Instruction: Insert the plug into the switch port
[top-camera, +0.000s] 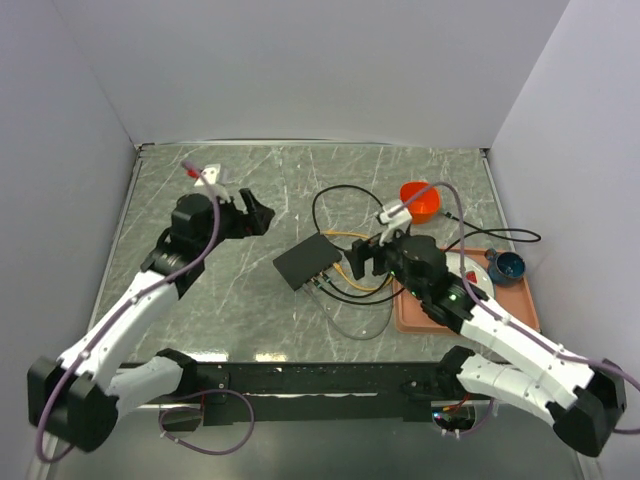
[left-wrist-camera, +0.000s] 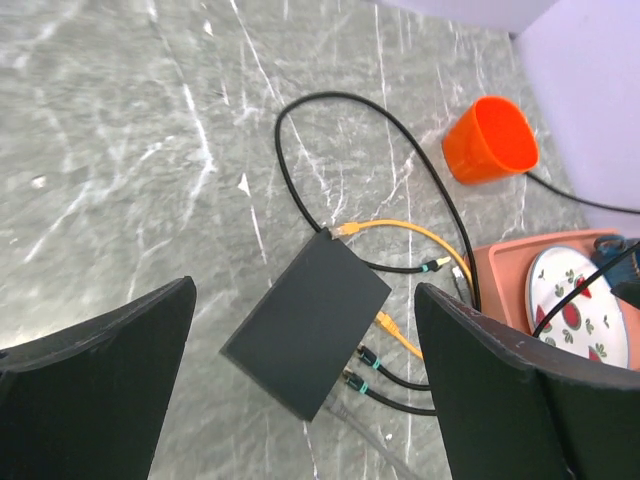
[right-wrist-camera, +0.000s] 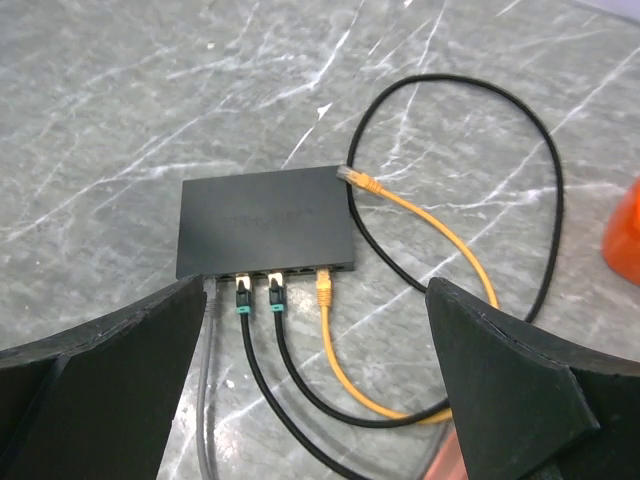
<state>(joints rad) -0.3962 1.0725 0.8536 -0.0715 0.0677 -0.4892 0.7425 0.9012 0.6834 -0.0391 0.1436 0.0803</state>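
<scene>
Right gripper (top-camera: 368, 258) hangs released and empty, nearest the switch (right-wrist-camera: 265, 222), whose port row (right-wrist-camera: 270, 272) faces it. We spot the loose yellow plug (right-wrist-camera: 358, 180) beyond, at the far corner.

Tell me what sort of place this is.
Probably a robot lab test cell: plain white walls box in a marble-patterned table, and staged props such as the switch and an orange cup sit on it.

Likely lab test cell: plain white walls (top-camera: 300, 60), marble-look table (top-camera: 250, 180).
</scene>
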